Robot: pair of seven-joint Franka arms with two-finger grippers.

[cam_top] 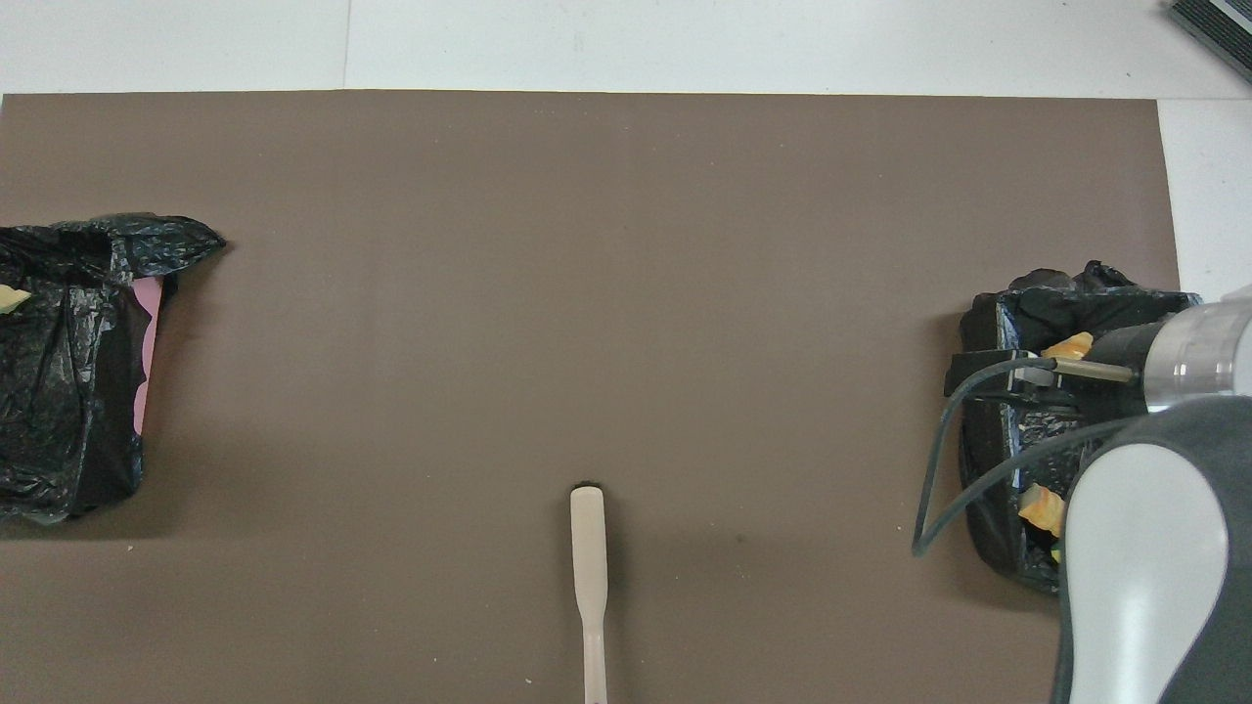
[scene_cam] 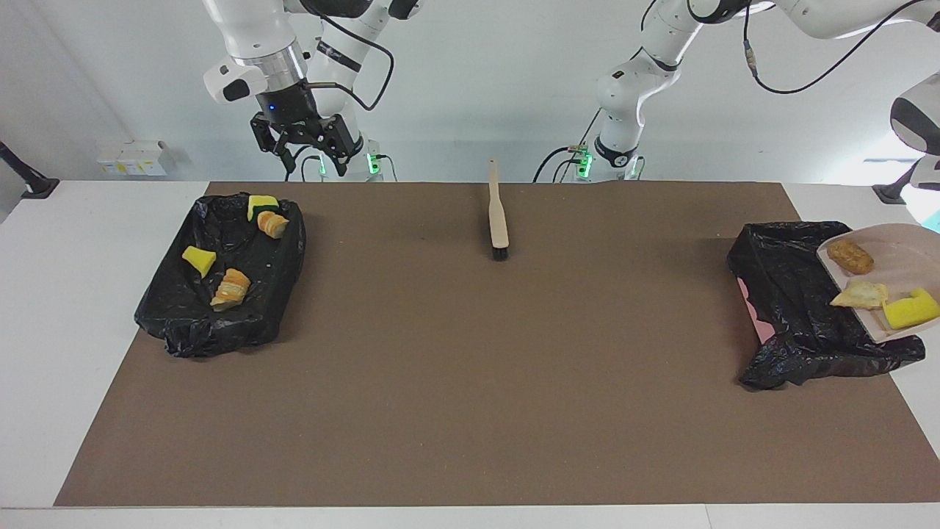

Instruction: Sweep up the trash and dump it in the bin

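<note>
**Dustpan tilted over one lined bin, four pieces lying in the other**

Facing view: The beige dustpan (scene_cam: 892,253) hangs tilted over the black-lined bin (scene_cam: 797,308) at the left arm's end of the surface (scene_cam: 470,382). It carries three pieces of trash: a brown bread roll (scene_cam: 850,256), a pale bread slice (scene_cam: 859,294) at the pan's lower lip, and a yellow sponge wedge (scene_cam: 909,308) beside it. The left gripper is cut off by the picture's edge; it is partly open, and the pan's handle, where it would grip, cannot be seen. The right gripper (scene_cam: 308,143) is up in the air over the surface's edge nearest the robots, beside the second black-lined bin (scene_cam: 220,294), its fingers spread wide and holding nothing. That bin, at the right arm's end, contains four pieces: a yellow-and-green sponge (scene_cam: 262,205), a bread roll (scene_cam: 273,223) touching it, a yellow wedge (scene_cam: 199,259) and a bread slice (scene_cam: 230,287). A brush (scene_cam: 499,220) lies on the brown mat, near the robots, between the two bins.

Overhead view: The right arm's body covers much of its bin (cam_top: 1017,430); two golden pieces show past it. The brush handle (cam_top: 589,567) points toward the robots. In the bin at the left arm's end (cam_top: 68,372), a pale scrap (cam_top: 12,298) shows at the picture's edge.
</note>
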